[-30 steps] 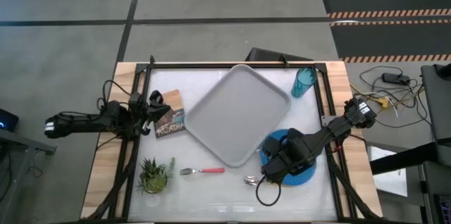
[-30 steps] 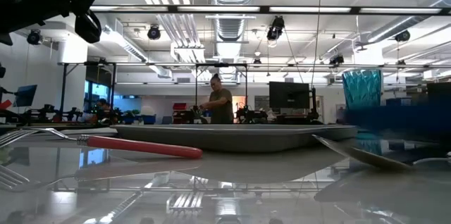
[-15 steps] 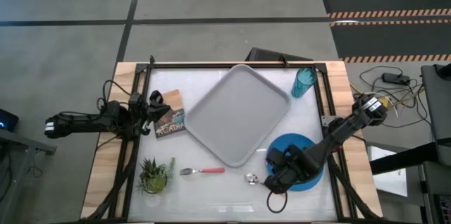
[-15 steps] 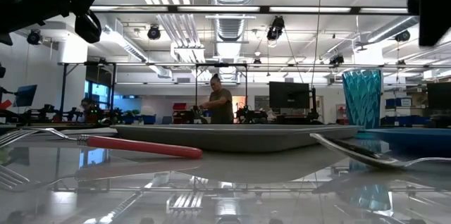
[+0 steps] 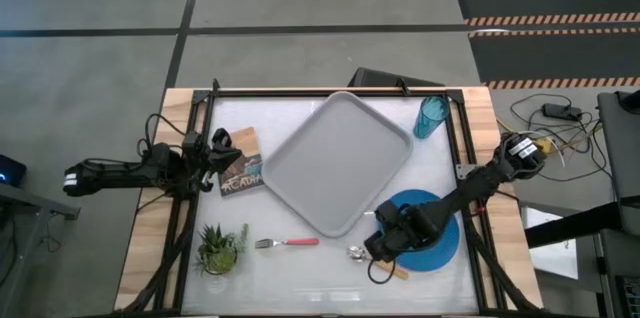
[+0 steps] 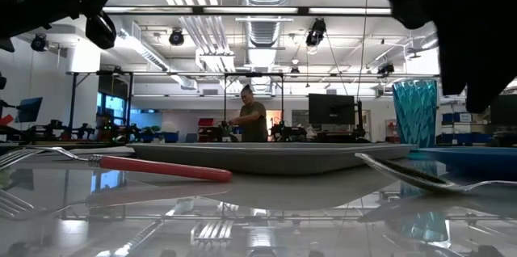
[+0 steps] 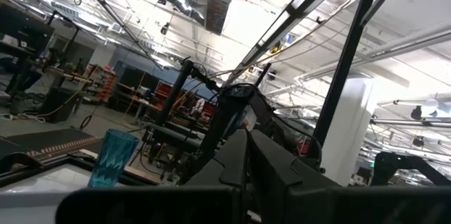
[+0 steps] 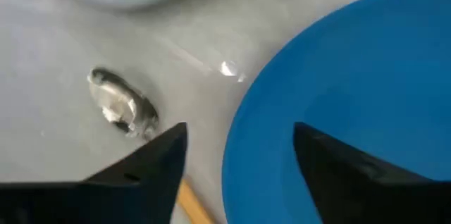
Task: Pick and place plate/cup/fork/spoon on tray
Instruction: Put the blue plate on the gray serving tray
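Note:
The grey tray [image 5: 340,163] lies at the table's middle, with nothing on it. The blue plate [image 5: 430,236] lies flat on the table to the right of the tray's near corner. My right gripper [image 8: 239,131] is open and hangs low over the plate's left rim [image 8: 236,146], one finger over the plate, the other over the table beside the spoon [image 8: 120,104]. The spoon's orange handle [image 5: 398,271] runs under the gripper. The fork [image 5: 288,243] lies left of the spoon. The teal cup [image 5: 432,116] stands at the far right. My left gripper [image 5: 215,150] rests shut at the left edge.
A small potted plant [image 5: 218,248] stands at the near left. A booklet [image 5: 240,170] lies beside the left gripper. A dark frame rail [image 5: 330,91] runs along the table's far edge. A person stands far off in the room behind the table [image 6: 252,120].
My right gripper has gone from above the plate toward its near-left rim and has come down lower over the table. The plate, blurred and raised at first in the low view, now lies flat and still on the table.

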